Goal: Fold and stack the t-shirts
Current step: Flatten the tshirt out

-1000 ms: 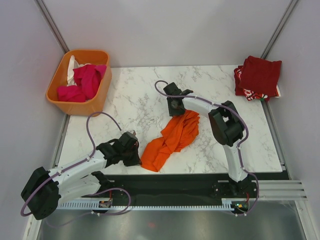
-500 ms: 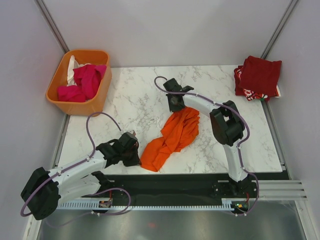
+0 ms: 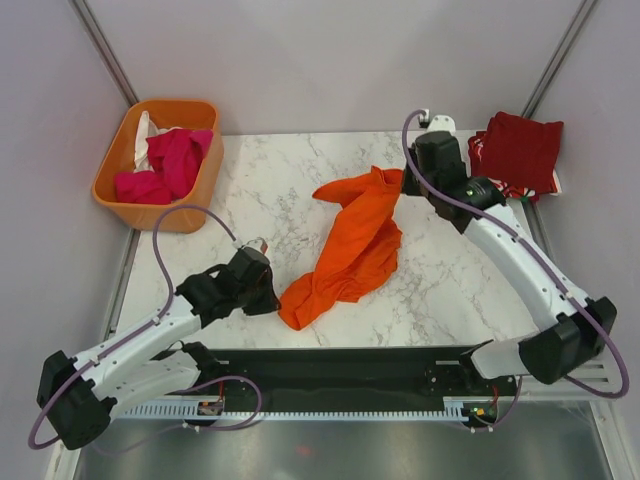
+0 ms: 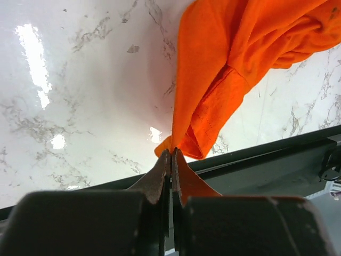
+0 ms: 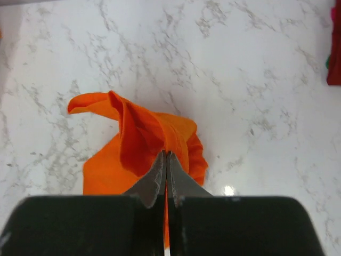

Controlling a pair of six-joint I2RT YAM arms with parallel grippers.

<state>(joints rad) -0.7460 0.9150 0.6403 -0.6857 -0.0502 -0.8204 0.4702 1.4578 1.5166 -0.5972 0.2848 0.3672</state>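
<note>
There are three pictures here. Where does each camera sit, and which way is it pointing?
Top external: fixed above and behind the arms, looking down on the table, orange t-shirt, basket and dark red stack; the left arm and right arm show.
Left wrist: on the left arm, looking along the left fingers, shut on the shirt's near end.
Right wrist: on the right arm, looking down past the right fingers, shut on the shirt's far end.
Shared: all three see the orange t-shirt and the marble top.

Robot lab cell: plain white walls (image 3: pixel 330 60), metal corner posts (image 3: pixel 105 45), marble-pattern table (image 3: pixel 270 190), base rail (image 3: pixel 340 408).
</note>
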